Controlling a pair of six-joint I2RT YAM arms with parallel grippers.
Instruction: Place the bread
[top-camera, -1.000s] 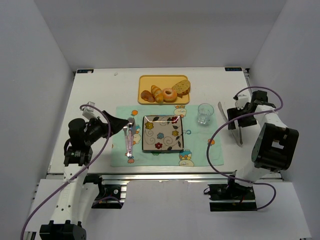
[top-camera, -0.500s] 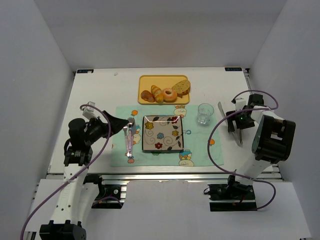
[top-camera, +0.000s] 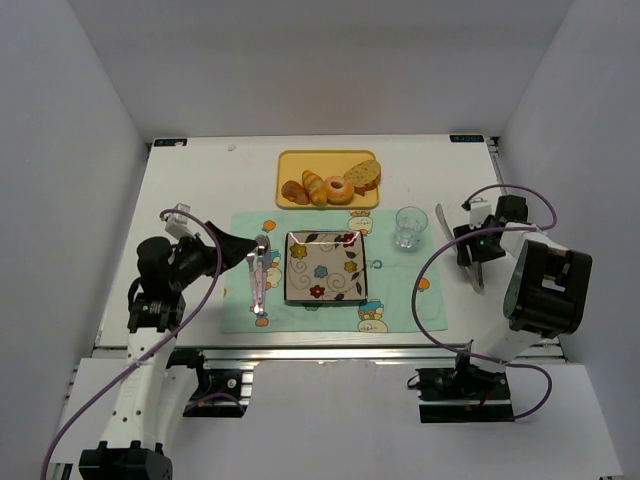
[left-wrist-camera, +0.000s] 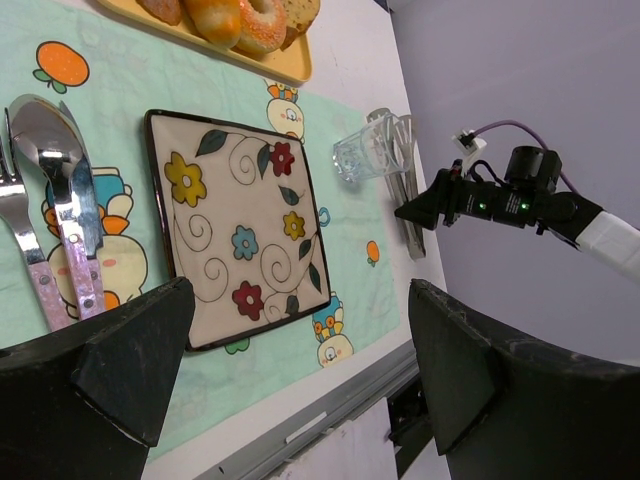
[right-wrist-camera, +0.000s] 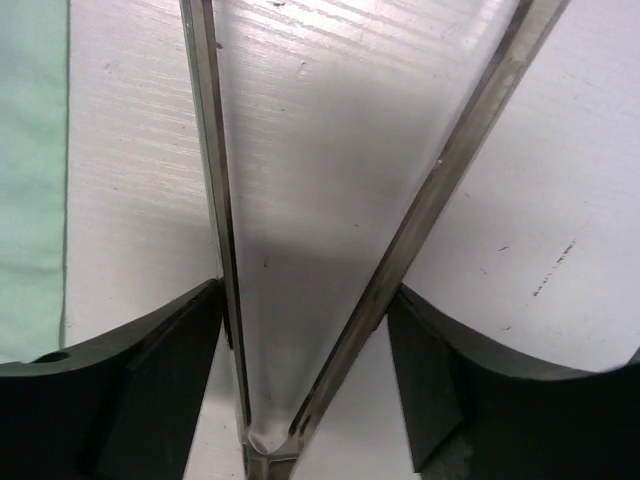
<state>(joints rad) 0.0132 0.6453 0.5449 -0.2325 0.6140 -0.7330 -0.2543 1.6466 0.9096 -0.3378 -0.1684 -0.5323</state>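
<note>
Doughnut (top-camera: 338, 189) (close beside) crowds bread (top-camera: 364, 175).

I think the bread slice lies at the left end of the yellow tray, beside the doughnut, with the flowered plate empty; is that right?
Not quite: the top external view shows the bread at the right end of the yellow tray, not the left. It is beside the doughnut, and the flowered plate is empty.

No legible text, label, brand or number on anything in view.
</note>
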